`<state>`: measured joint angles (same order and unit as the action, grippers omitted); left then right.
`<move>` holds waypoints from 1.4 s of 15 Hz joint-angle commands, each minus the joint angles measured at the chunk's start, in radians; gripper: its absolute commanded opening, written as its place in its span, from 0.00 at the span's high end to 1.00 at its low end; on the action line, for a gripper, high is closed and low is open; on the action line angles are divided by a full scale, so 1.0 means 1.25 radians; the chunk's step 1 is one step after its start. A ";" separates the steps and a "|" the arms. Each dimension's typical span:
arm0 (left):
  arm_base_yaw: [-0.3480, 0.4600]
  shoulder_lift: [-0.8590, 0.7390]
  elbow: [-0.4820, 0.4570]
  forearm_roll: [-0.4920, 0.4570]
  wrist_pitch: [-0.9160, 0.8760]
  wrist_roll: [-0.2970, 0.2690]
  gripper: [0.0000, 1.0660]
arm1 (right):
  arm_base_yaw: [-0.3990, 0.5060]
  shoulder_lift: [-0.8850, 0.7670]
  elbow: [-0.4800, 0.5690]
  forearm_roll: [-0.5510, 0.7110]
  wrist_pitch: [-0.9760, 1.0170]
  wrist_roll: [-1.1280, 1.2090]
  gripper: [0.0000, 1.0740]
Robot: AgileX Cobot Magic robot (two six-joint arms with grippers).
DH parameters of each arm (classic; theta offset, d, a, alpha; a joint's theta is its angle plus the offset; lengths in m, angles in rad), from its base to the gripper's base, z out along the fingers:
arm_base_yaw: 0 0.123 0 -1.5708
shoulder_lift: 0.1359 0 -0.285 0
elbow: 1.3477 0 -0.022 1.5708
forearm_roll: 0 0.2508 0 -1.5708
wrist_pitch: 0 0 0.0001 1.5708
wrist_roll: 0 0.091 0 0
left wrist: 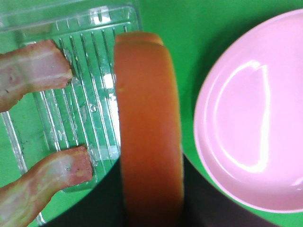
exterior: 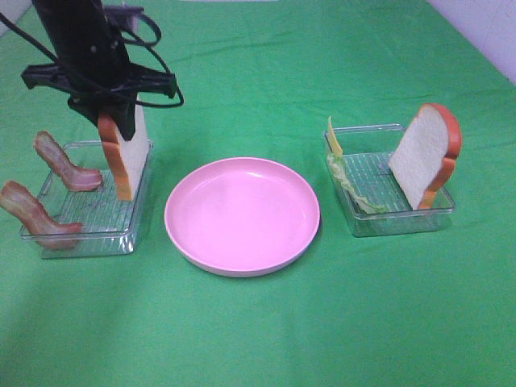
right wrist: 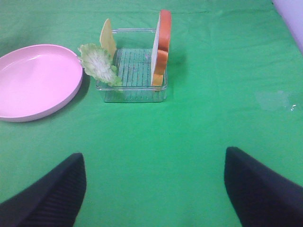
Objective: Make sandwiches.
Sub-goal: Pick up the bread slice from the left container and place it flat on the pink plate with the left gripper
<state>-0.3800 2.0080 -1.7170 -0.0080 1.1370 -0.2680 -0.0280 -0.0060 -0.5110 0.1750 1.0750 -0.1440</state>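
Left gripper [exterior: 119,119]: jaws clamped on the top edge of the left bread slice [exterior: 127,161], one finger on each flat face. The slice hangs upright from the jaws over the plate-side end of the left tray [exterior: 81,235].

Right gripper [right wrist: 154,158]: jaws wide apart, nothing between them, above the green cloth and well short of the right tray [right wrist: 135,97].

Handling, judged: the toy bread looks light, stiff and smooth-skinned. It may pivot or slip in a narrow pinch, so a hold across the faces near the top crust suits it. The lettuce [exterior: 351,185] looks floppy, and the cheese [exterior: 334,137] thin.

Count:
- bread slices: 2, the right bread slice [exterior: 426,153] leaning in the right tray
- bacon strips: 2, [exterior: 66,163] and [exterior: 32,214], in the left tray
- lettuce: 1
- cheese: 1
- trays: 2
- plate [exterior: 242,262]: 1, with no piece on it yet
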 commanded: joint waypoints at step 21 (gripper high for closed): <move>0.006 0.101 0.299 -1.000 -0.273 0.715 1.00 | -0.005 -0.011 0.003 -0.001 -0.010 -0.001 0.29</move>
<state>-0.3730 2.1340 -1.3470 -1.2360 0.7960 0.6260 -0.0280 -0.0060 -0.5110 0.1750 1.0750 -0.1440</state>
